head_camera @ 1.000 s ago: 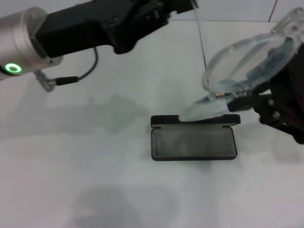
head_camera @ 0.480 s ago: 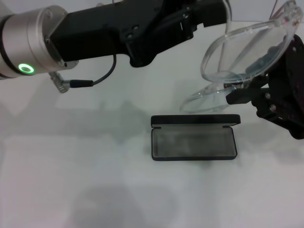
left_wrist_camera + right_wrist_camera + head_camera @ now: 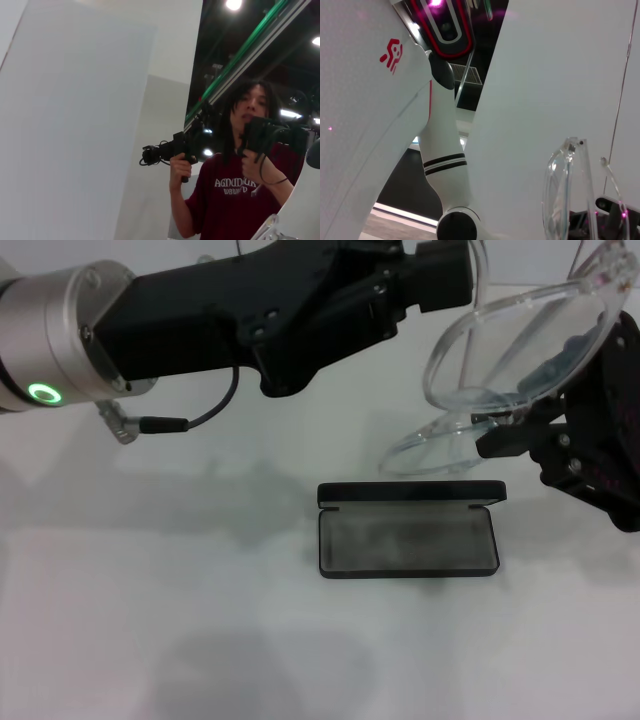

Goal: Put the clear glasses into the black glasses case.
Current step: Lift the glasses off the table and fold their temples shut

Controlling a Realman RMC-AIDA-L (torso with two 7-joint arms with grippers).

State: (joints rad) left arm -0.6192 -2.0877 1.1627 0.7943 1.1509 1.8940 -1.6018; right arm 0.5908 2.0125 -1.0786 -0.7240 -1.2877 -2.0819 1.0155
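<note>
A: What's the left arm [image 3: 250,310] like, upper left of the head view?
B: Silver cylinder with a glowing green ring [image 3: 42,394], then angular black housing; a thin black cable [image 3: 195,415] loops beneath.
A: The right arm [image 3: 600,430]?
B: Black, at the right edge.

A plain white desk [image 3: 200,640] fills nearly the whole head view, with soft grey shadows lying across it at about nine and seven o'clock.

The left wrist view looks upward instead. A pale wall panel [image 3: 75,125] takes up the nine o'clock half. Toward four o'clock stands a person [image 3: 235,185] with long dark hair and a maroon T-shirt printed in white letters (the wording is too blurred to read), holding a black handheld device [image 3: 172,150] in each raised fist. A green-lit beam [image 3: 250,55] runs diagonally overhead, with round ceiling lights [image 3: 233,4] at one to two o'clock.
</note>
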